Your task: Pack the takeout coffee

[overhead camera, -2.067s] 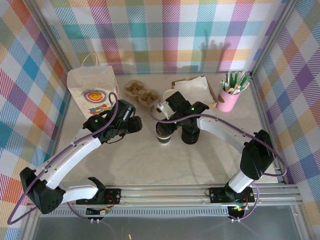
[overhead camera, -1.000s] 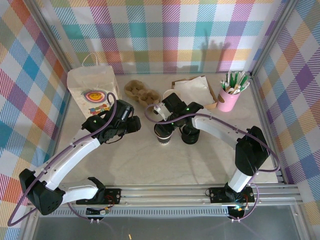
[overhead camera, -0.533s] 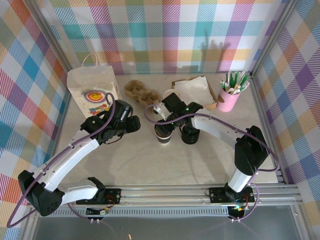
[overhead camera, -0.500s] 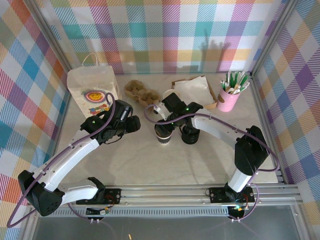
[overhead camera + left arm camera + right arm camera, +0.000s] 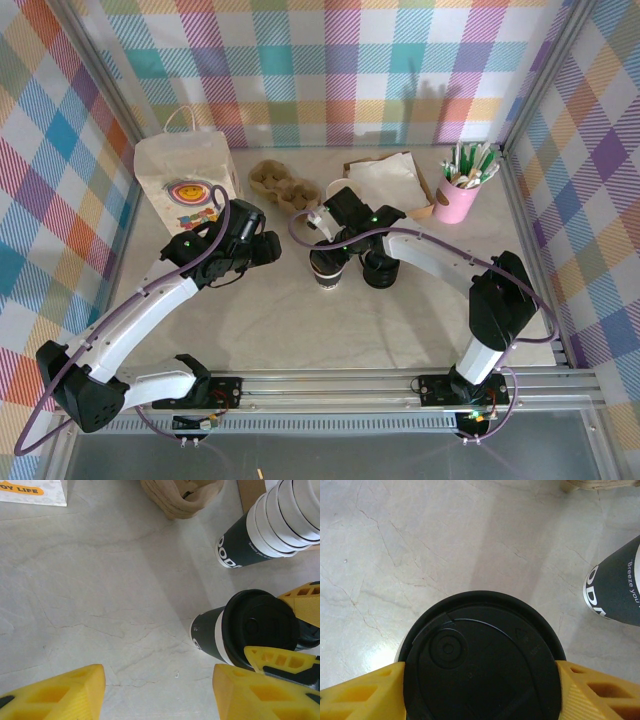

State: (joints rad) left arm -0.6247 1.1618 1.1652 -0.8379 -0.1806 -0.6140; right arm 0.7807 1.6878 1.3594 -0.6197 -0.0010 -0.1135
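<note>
Because the right gripper (image 5: 480, 672) grasps the takeout coffee (image 5: 235, 630) by its lid (image 5: 485, 630), lifting may pull the lid off. The left gripper (image 5: 157, 675), just to the left, is released and empty.

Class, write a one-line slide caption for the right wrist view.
Yellow fingers of the right gripper grip the lidded takeout coffee on the pale marbled table.

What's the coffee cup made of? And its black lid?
The cup looks like paper: a matte, dark printed wall with a cream band on top. The lid looks like plastic: smooth black, faintly shiny, with moulded rings and ridges.
</note>
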